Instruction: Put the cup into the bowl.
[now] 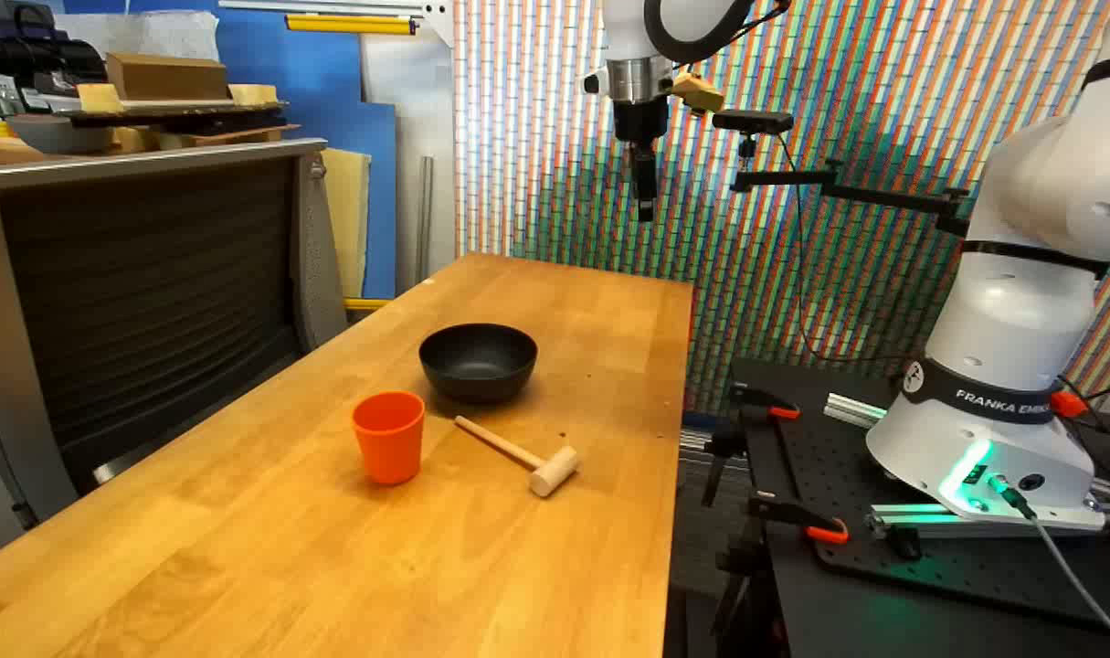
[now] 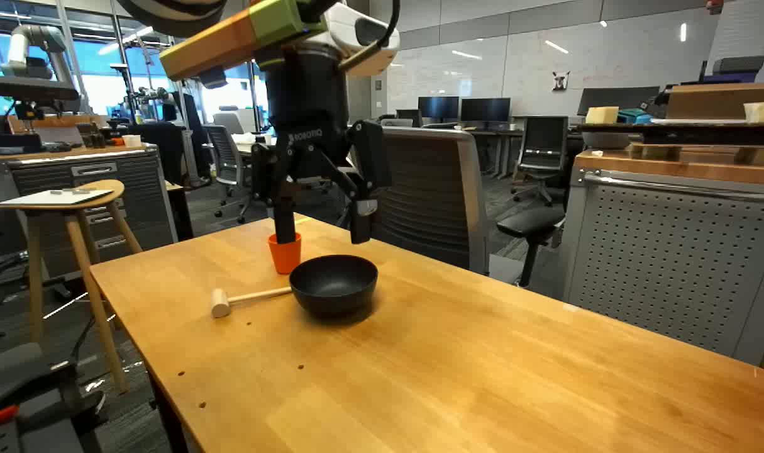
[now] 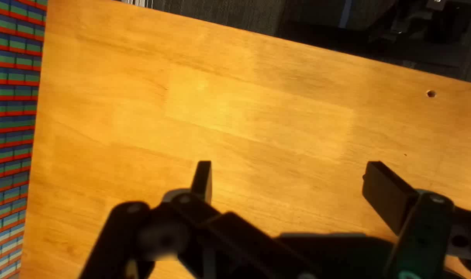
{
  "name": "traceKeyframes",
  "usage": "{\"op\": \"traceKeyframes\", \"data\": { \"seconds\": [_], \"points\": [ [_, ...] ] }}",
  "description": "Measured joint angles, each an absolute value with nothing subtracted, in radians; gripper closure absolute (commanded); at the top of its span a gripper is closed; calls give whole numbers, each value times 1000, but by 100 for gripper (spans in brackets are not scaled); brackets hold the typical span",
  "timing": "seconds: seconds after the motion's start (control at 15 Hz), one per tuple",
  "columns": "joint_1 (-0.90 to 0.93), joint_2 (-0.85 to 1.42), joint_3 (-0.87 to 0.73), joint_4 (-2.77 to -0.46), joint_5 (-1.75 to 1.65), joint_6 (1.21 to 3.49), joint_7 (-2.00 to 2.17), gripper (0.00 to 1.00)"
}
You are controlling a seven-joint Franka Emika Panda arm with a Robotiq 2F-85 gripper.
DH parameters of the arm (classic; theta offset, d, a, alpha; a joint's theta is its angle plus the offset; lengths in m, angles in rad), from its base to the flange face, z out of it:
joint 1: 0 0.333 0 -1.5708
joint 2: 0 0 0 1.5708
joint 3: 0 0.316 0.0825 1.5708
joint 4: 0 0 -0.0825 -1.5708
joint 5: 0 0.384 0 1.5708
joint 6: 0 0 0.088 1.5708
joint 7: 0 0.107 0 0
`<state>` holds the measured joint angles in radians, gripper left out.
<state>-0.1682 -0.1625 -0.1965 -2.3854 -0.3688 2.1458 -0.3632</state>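
Observation:
The orange-red cup [image 1: 389,439] stands upright on the wooden table; it also shows in an exterior view [image 2: 286,257], partly behind a finger. The black bowl [image 1: 478,366] sits upright near the cup, apart from it, and looks empty; it also shows in an exterior view [image 2: 333,288]. My gripper [image 1: 646,217] hangs high above the table, toward its far end, away from cup and bowl. In an exterior view the gripper [image 2: 323,239] has its fingers wide apart with nothing between them. In the wrist view the open gripper [image 3: 287,172] has only bare table below; cup and bowl are out of view there.
A light wooden mallet [image 1: 555,471] lies beside the cup and bowl; it also shows in an exterior view [image 2: 221,303]. A chair [image 2: 426,195] stands along the table's long side. The table's edge [image 3: 258,35] shows in the wrist view.

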Motion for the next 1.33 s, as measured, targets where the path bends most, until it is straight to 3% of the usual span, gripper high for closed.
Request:
{"op": "traceKeyframes", "data": {
  "seconds": [0.8, 1.33],
  "points": [
    [-168, -152, -196, -2396, -368, 2146, -362, 0],
    [-37, -29, -83, -2292, -89, 2228, -368, 0]
  ]
}}
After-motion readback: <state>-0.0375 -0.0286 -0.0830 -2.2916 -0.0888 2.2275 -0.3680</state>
